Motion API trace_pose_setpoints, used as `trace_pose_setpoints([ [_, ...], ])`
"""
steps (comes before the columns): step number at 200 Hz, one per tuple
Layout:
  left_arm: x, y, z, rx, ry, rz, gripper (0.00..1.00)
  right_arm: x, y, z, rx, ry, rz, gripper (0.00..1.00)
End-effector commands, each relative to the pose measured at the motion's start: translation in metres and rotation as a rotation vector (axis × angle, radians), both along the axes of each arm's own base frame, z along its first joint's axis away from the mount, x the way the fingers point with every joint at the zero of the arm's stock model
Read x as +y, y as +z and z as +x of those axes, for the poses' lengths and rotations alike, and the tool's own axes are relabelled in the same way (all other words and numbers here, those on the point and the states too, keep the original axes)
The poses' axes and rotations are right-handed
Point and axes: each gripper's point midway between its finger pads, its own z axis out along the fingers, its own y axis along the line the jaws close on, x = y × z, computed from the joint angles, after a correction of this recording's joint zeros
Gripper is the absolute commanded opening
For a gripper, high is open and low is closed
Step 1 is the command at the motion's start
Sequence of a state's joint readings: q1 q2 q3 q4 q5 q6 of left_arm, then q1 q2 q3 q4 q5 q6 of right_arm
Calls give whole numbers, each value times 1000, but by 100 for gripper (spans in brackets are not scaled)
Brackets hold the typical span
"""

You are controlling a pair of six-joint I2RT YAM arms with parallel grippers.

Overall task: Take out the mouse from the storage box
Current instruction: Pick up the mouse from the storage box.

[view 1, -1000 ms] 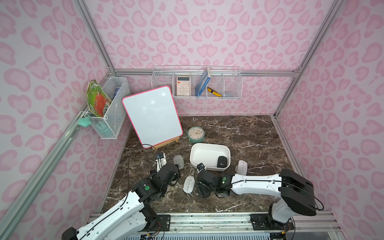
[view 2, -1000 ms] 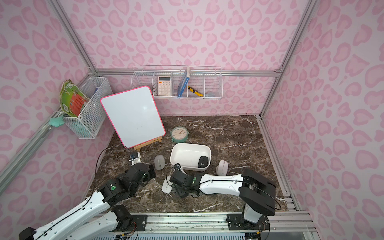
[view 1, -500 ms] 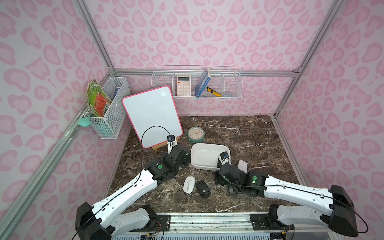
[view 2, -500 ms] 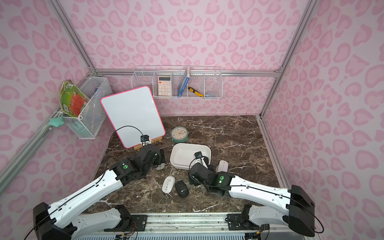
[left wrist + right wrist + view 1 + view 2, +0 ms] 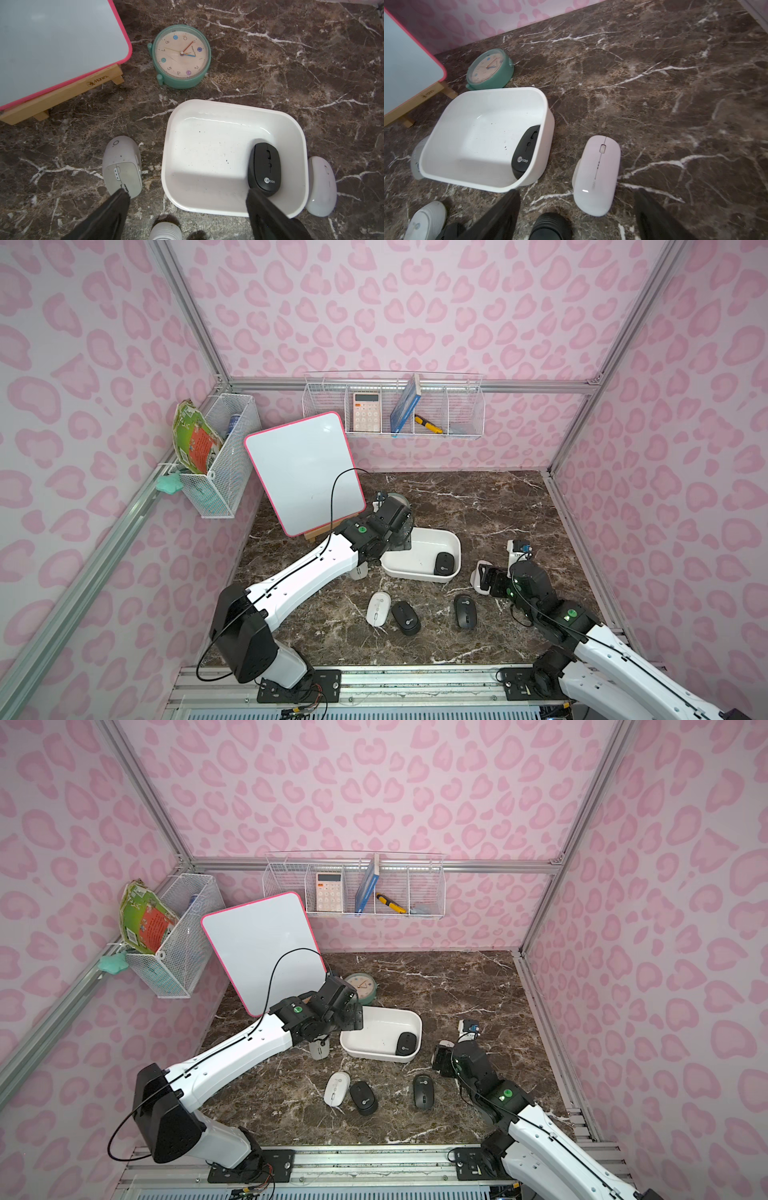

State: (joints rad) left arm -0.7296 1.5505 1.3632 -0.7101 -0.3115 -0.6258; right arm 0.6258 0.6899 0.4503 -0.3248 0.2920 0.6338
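Lying in the storage box (image 5: 207,155), mouse (image 5: 265,166) sits near left claw (image 5: 188,192).

The storage box (image 5: 420,549) is a shallow white tub with rounded corners, sitting upright and open. One black mouse (image 5: 444,563) lies flat inside at about 4 o'clock in both top views, just beside the wall, its logo end toward 6 o'clock.

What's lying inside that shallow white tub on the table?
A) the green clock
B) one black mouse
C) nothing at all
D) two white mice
B: a single black mouse lies at one end of the storage box, and the rest of the box's floor is bare.
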Motion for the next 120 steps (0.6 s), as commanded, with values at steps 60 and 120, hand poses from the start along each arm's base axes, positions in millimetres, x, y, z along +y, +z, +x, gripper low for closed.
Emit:
trace_pose_setpoints([
  [60,-77,-50,-14,311,-210,-22,92,-26,-32,9,24,-95,71,88],
  [120,-112,-93,-24,431,-274,32,92,-33,-52,9,38,-109,99,88],
])
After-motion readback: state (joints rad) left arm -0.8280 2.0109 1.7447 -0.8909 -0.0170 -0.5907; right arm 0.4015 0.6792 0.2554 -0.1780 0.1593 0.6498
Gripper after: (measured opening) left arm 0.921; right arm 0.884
